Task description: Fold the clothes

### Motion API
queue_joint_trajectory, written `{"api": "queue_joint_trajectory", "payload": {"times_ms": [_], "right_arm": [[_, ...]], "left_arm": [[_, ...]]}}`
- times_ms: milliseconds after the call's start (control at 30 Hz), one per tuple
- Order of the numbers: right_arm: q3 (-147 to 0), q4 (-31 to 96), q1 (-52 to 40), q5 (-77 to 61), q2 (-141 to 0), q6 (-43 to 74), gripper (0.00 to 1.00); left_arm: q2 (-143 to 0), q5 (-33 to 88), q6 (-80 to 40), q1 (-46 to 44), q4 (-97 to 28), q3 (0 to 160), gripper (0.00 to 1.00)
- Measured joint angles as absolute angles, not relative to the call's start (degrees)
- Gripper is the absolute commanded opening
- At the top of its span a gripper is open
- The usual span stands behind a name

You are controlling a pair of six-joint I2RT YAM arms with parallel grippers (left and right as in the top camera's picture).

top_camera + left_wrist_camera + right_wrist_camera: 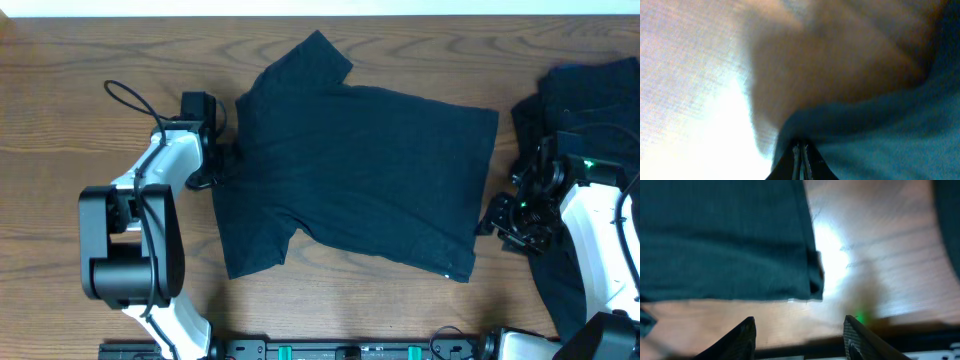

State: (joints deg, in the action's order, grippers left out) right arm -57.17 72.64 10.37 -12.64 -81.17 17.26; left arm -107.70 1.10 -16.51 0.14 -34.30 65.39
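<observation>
Left end effector (801, 150) closed at shirt (360, 170) edge; right end effector (799, 324) part open, empty. A missed hem corner would skew the fold.

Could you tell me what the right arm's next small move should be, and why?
Probably ease the right end effector onto the T-shirt hem and close: its jaws stand open short of it, while the left end effector grips the opposite edge.
</observation>
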Motion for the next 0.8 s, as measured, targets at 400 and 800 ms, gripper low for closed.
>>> {"api": "queue_joint_trajectory", "payload": {"times_ms": [400, 800], "right_arm": [[-49.95, 70.96, 10.37, -16.69, -81.17, 17.52, 0.69], [-37.47, 57.08, 10.37, -17.58, -81.17, 23.35, 0.64]], "left_arm": [[-82.28, 12.14, -20.14, -0.64, -49.60, 65.12, 0.53], [-81.97, 13.87, -20.75, -5.10, -53.80, 59.46, 0.58]]}}
